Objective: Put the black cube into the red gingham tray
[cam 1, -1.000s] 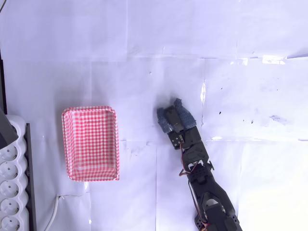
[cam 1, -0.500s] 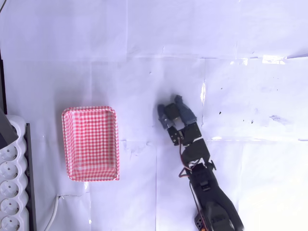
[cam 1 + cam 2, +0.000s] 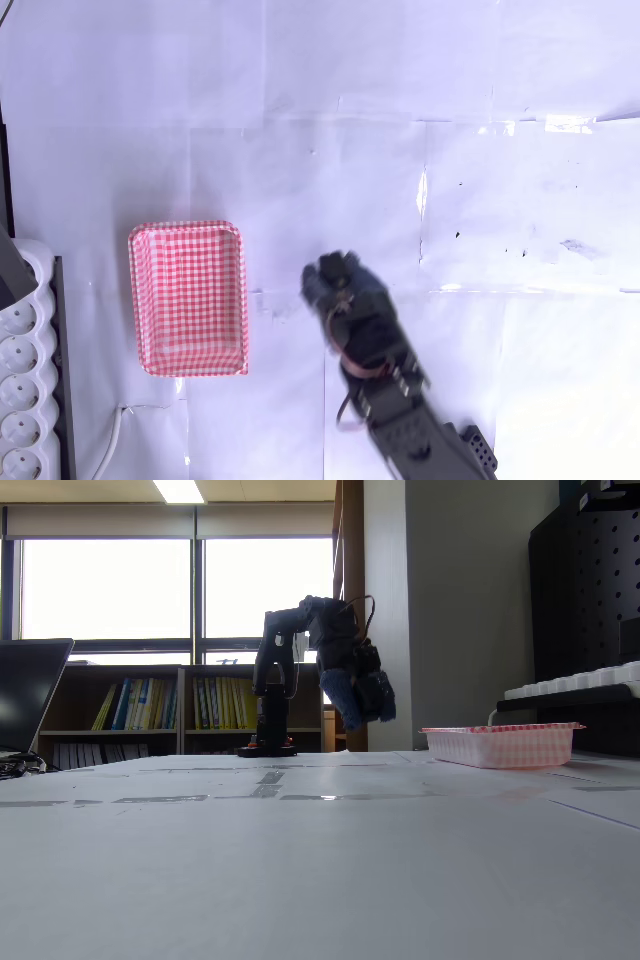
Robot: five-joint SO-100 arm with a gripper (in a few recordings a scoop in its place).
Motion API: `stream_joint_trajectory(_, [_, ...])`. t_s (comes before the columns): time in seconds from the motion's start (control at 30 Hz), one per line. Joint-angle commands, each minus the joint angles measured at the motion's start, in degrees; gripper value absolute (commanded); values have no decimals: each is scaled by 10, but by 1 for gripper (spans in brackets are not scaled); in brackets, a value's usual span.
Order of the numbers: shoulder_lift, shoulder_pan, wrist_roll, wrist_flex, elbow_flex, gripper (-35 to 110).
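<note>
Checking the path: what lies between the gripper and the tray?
Nothing: in the overhead view, bare white table separates the gripper from the tray.

Gripper point(image 3: 365, 702) raised clear of the table, fingers pointing down, arm point(image 3: 290, 640) folded high over its base; motion-blurred in overhead view point(image 3: 325, 278), jaw state unclear

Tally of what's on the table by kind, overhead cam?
Red-and-white gingham shallow tray: 1
White plastic power strip: 1
Dark robot arm with tool: 1
Total: 3
The tool is motion-blurred, so I cannot tell whether it holds a small black cube.
</note>
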Motion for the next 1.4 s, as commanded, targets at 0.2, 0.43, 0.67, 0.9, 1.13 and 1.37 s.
stream_joint_trajectory(0.2, [207,-156,-50,115,452,0])
stream_joint_trajectory(0.43, [306,-194,-19,7,461,1])
stream_joint_trajectory(0.67, [362,-219,-4,-73,463,8])
stream_joint_trajectory(0.9, [389,-221,18,-101,471,19])
stream_joint_trajectory(1.13, [396,-209,60,-120,491,34])
stream_joint_trajectory(1.37, [381,-197,79,-107,505,36])
